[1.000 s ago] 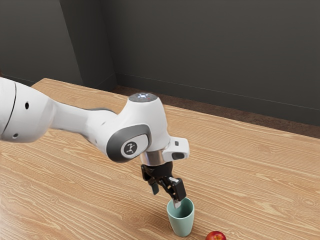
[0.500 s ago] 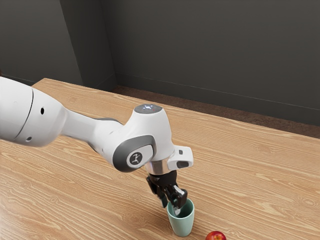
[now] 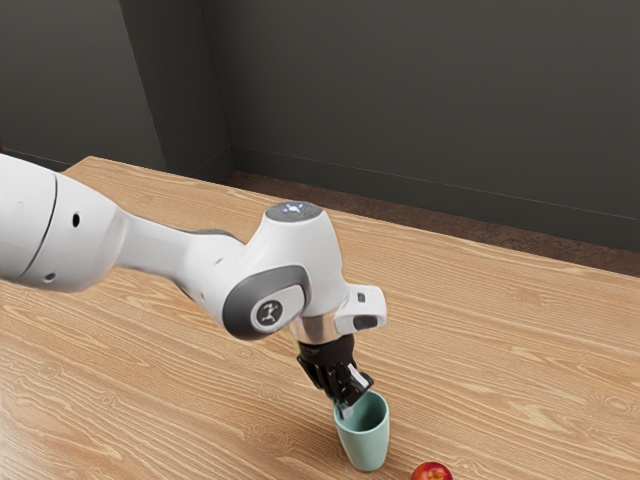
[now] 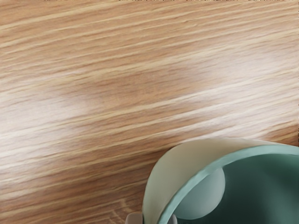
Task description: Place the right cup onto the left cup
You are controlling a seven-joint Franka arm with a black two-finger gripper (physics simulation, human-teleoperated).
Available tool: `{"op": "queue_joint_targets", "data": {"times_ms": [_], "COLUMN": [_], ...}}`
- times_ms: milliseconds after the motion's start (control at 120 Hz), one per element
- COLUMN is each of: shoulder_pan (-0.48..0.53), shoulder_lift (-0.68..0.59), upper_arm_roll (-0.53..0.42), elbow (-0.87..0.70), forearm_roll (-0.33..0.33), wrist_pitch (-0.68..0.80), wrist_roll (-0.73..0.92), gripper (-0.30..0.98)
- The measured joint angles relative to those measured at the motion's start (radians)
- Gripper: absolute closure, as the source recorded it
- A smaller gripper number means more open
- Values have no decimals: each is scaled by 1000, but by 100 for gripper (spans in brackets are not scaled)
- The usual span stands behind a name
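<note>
Okay, so: got the gripper [image 3: 346, 402] pinched onto the wall of the cup [image 3: 367, 445], right at the rim, with one of the fingertips [image 4: 134, 219] outside and the other inside. Holding just that one side, not hugging the whole thing. Can't tell whether to call it the right or the left cup from the task.

Seeing smooth, solid-coloured pale green, kinda ceramic-looking, with a round mouth, a fairly thick lip and a slight taper toward the base. Looks upright on the table [image 3: 480, 330], down near the exterior view's lower edge. Getting much darker green inside, with a pale rounded patch on the inner wall, near the fingertips.

Standing on light brown wood, with wavy streaks of grain and some soft shine up close.

Also spotting a red apple [image 3: 432, 472] near the cup, toward the exterior view's right, round and glossy, cut off by the frame. Not touching the cup or gripper. Blocking part of the table: the smooth white arm [image 3: 160, 245]. Further back, past the table, seeing rough brown floor [image 3: 500, 238] and a plain dark grey wall [image 3: 420, 90].
</note>
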Motion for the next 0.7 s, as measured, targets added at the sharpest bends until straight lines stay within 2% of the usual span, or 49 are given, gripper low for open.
{"op": "queue_joint_targets", "data": {"times_ms": [208, 350, 525, 700], "shoulder_pan": [3, -27, 76, 81], "shoulder_lift": [-109, -189, -255, -270], "upper_arm_roll": [5, 62, 106, 144], "elbow": [-2, 7, 58, 113], "forearm_roll": [4, 5, 15, 35], "wrist_pitch": [-43, -109, -202, -276], "wrist_roll": [-9, -5, 21, 45], "gripper": [78, 78, 78, 78]}}
